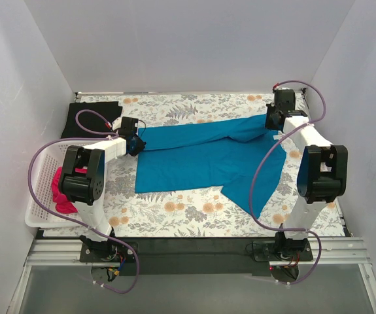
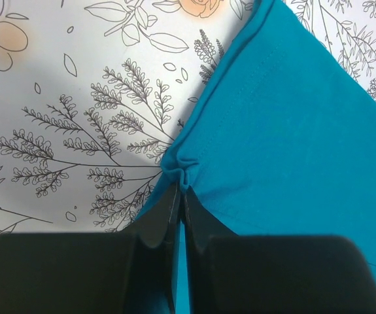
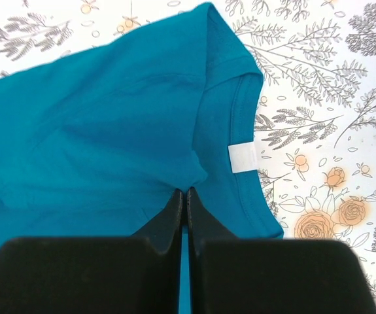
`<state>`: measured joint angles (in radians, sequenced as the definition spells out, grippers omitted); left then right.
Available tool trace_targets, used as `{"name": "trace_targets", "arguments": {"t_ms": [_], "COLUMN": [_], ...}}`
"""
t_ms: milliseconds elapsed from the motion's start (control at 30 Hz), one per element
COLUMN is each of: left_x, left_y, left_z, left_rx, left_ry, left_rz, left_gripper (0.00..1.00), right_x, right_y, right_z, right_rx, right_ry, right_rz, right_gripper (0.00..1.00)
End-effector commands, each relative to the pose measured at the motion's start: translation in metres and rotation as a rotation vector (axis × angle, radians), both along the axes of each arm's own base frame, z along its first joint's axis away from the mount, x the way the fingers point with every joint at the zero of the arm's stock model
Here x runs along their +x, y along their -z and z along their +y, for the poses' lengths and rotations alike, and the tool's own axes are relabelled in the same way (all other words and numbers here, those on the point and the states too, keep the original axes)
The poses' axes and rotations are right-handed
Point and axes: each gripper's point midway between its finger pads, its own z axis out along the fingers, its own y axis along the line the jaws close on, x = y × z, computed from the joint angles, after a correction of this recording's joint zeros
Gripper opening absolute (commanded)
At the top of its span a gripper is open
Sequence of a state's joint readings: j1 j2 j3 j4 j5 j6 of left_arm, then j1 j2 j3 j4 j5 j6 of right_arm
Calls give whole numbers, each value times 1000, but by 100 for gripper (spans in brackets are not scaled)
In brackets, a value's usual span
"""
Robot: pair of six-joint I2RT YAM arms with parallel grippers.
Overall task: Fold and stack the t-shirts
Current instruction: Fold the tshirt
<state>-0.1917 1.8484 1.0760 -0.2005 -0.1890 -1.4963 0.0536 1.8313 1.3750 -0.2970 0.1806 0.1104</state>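
My left gripper (image 2: 181, 188) is clenched on a puckered edge of the teal-blue soft cloth t-shirt (image 1: 201, 157). My right gripper (image 3: 186, 193) is clenched on its fabric just beside the collar. The shirt lies across the middle of the floral-patterned table covering (image 1: 188, 212). Its long axis runs left to right, collar end at the right, with one part trailing toward the near right. Bare covering shows along its near and far edges. A black cloth t-shirt (image 1: 93, 110) lies at the far left corner. A magenta-pink cloth t-shirt (image 1: 62, 199) sits in the white plastic mesh basket (image 1: 40, 170) at the left edge.
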Motion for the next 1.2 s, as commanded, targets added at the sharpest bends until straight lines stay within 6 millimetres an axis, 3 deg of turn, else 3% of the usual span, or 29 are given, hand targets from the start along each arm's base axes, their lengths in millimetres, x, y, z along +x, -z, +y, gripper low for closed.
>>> {"name": "trace_targets", "arguments": {"t_ms": [0, 100, 267, 333, 367, 433, 533, 567, 700, 867, 933, 967, 1000, 1167], "left_x": [-6, -7, -4, -1, 3, 8, 15, 19, 35, 57, 63, 64, 66, 76], "left_y": [-2, 1, -8, -15, -22, -36, -54, -67, -94, -103, -102, -101, -103, -76], "left_z": [11, 12, 13, 14, 14, 15, 15, 14, 5, -13, -14, -14, -16, -26], "left_rx": [50, 53, 58, 65, 69, 80, 90, 94, 87, 58, 65, 64, 63, 52], "left_ry": [-27, -33, -38, -35, -31, -20, -6, 5, 64, 161, 174, 174, 179, 240], "left_rz": [16, 25, 9, -4, -20, -49, -83, -114, -174, -200, -191, -190, -199, -170], "left_gripper": [0, 0, 0, 2, 7, 15, 30, 41, 52, 52, 52, 52, 51, 46], "right_x": [-7, -20, -42, -42, -40, -26, -12, -6, 26, 64, 77, 83, 86, 108], "right_y": [-33, -24, 20, 26, 27, 8, -9, -16, -25, -20, -4, -6, 8, 20], "right_z": [-2, 3, 11, 15, 16, 9, 2, -2, -15, -23, -24, -24, -23, -26], "right_rx": [25, 58, 101, 145, 163, 234, 298, 341, 422, 510, 542, 566, 586, 640], "right_ry": [32, 37, 23, 0, -5, -12, -21, -30, -40, -65, -72, -91, -87, -101], "right_rz": [-54, -22, 96, 119, 123, 73, 28, 5, -92, -156, -155, -169, -155, -215], "right_gripper": [1, 1, 4, 28, 32, 45, 49, 49, 49, 46, 46, 46, 46, 47]}}
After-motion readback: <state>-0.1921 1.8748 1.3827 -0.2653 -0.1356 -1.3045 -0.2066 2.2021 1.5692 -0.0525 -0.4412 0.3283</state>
